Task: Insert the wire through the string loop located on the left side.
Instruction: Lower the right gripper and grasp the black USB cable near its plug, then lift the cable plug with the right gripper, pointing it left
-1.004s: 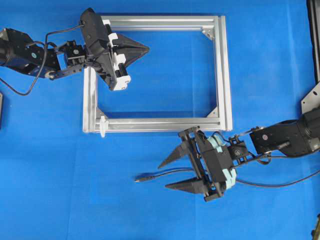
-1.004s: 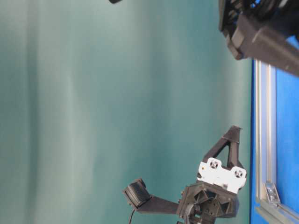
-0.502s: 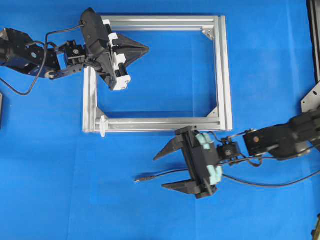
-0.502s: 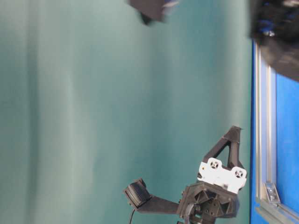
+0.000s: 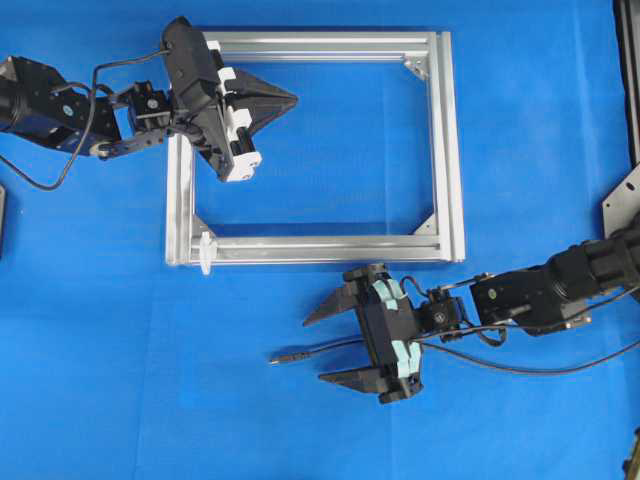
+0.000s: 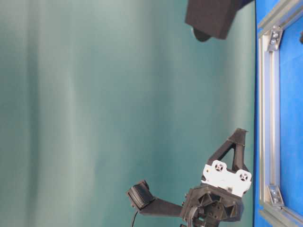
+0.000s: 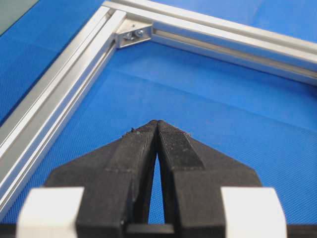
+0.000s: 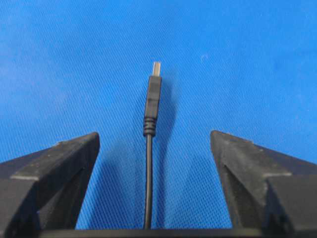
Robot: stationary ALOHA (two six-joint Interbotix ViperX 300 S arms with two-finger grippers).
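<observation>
The wire (image 5: 335,347) lies on the blue mat below the frame, its plug tip (image 5: 280,358) pointing left. My right gripper (image 5: 313,350) is open and straddles the wire just behind the plug, with a finger on each side and neither touching it. In the right wrist view the wire (image 8: 148,178) runs up the middle between the fingers to the plug (image 8: 153,94). The string loop (image 5: 205,251) is a small white piece on the frame's lower left corner. My left gripper (image 5: 296,98) is shut on nothing and hovers inside the frame's upper left; its fingertips (image 7: 157,122) meet.
The silver aluminium frame (image 5: 320,248) lies flat on the mat, with corner brackets (image 7: 132,33) inside it. The wire trails away to the right under my right arm (image 5: 540,290). A black fixture (image 5: 628,80) stands at the right edge.
My right gripper moved left and slightly down along the wire, and its fingers now flank it nearer the plug. The left arm and the wire stayed put.
</observation>
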